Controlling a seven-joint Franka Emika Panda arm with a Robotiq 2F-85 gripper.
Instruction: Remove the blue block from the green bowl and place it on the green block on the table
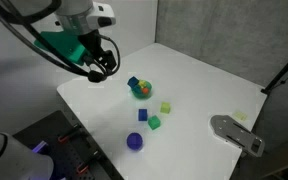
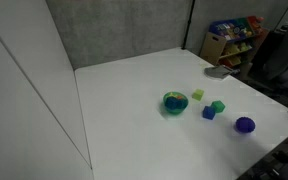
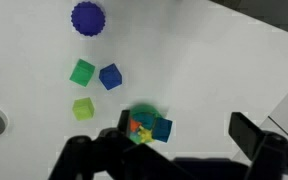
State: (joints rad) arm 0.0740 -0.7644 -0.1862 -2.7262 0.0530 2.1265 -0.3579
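Note:
The green bowl (image 1: 142, 90) (image 2: 174, 103) (image 3: 139, 122) stands mid-table with yellow-orange inside. A dark-blue block (image 1: 134, 83) (image 3: 162, 129) rests on its rim, partly inside. The darker green block (image 1: 154, 122) (image 2: 218, 106) (image 3: 81, 71) lies on the table next to a second blue cube (image 1: 141, 114) (image 2: 209, 113) (image 3: 110, 77). My gripper (image 1: 102, 58) (image 3: 179, 140) hangs open and empty above the table, off to one side of the bowl and apart from it. In the wrist view its fingers sit either side of the blue block, well above it.
A lighter yellow-green cube (image 1: 166, 107) (image 2: 197, 95) (image 3: 82, 108) lies near the bowl. A round blue-purple object (image 1: 135, 141) (image 2: 244, 125) (image 3: 87, 17) sits near the table's edge. A grey tool (image 1: 234, 132) lies at the table's far side.

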